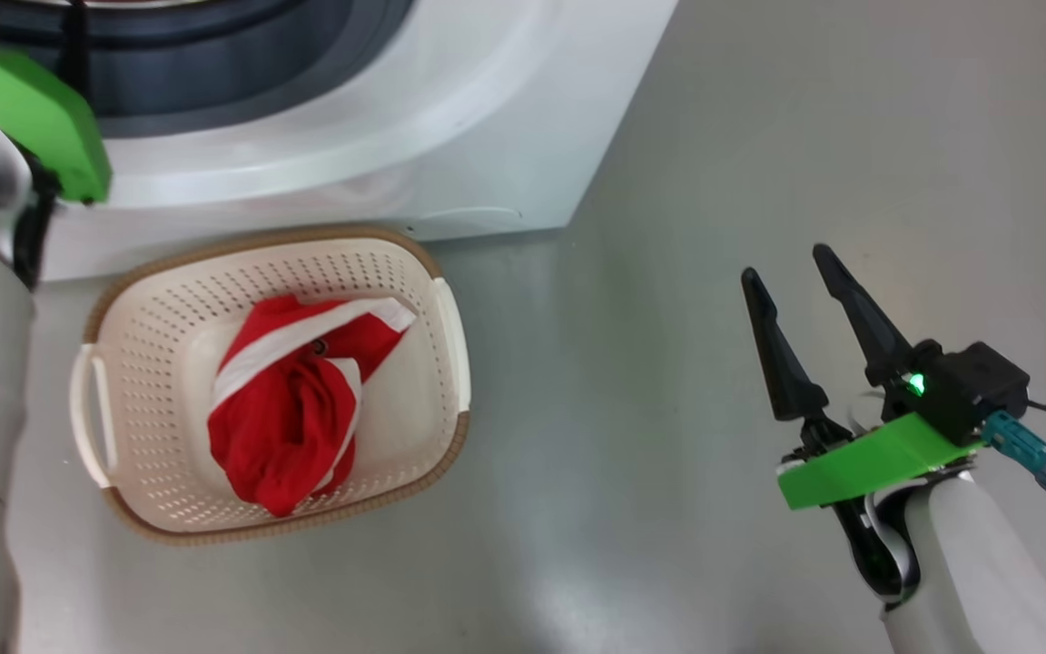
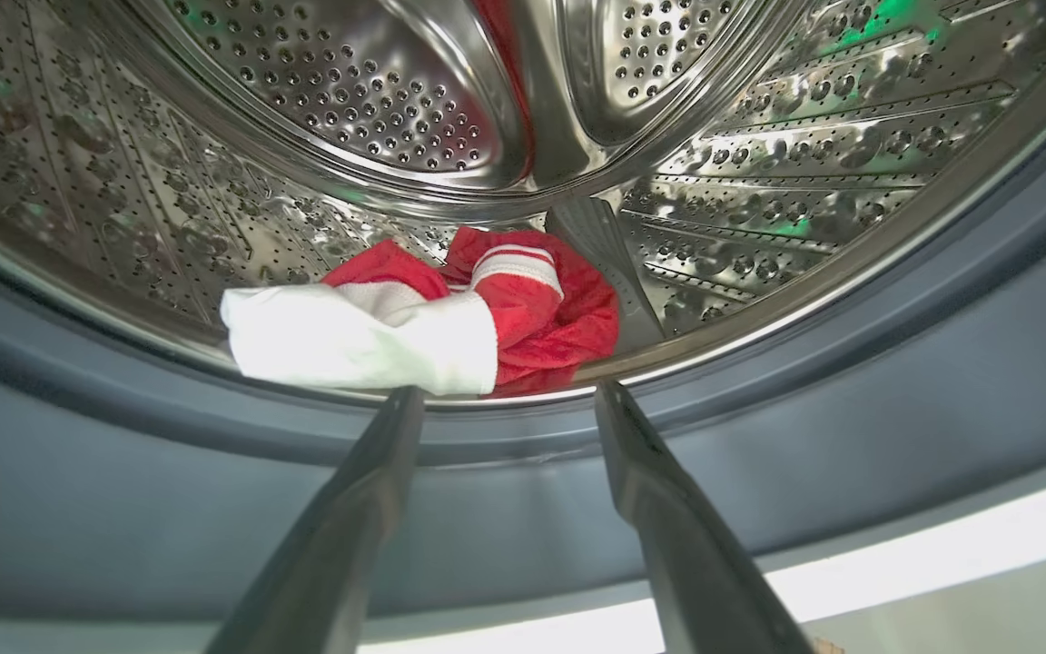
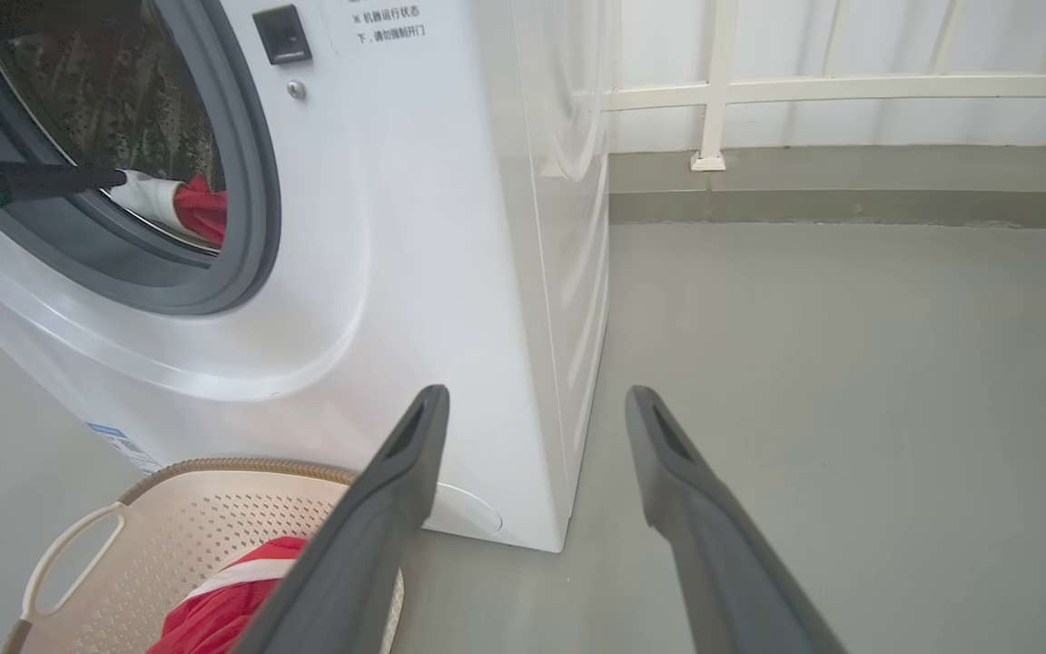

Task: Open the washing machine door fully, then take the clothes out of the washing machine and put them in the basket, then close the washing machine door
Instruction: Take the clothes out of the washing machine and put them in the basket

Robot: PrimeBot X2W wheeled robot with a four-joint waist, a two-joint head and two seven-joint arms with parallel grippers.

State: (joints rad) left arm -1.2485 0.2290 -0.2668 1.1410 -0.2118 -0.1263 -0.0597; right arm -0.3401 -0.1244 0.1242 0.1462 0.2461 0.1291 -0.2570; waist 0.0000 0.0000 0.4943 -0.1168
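The left gripper [image 2: 509, 392] hung at the mouth of the washing machine [image 1: 396, 154], fingers spread and empty. One piece of the clothes [image 2: 487, 309] lay just beyond its fingertips on the low lip of the steel drum [image 2: 350, 91], white end towards the left finger, red bulk ahead and slightly right. Another red piece [image 1: 291, 418] lay in the basket [image 1: 160, 363], which stood on the floor [image 1: 668, 409] below that arm, against the machine's front. The right gripper [image 1: 786, 263] was parted too and held nothing, well off to the side.

The likeliest fault was a shallow pinch: closing on the white end alone could let the cloth slide free as it was drawn out over the grey gasket [image 2: 123, 472] and drop short of the basket. Dipping the fingertips too low would scrape them on the drum's rim or catch the gasket's fold. The raised paddle just right of the cloth could snag it if pulled sideways.

Above and beyond the fingertips the drum was roomy; below them the rim and gasket sat close. The right gripper had bare floor ahead and to its right, the machine's corner to its left.
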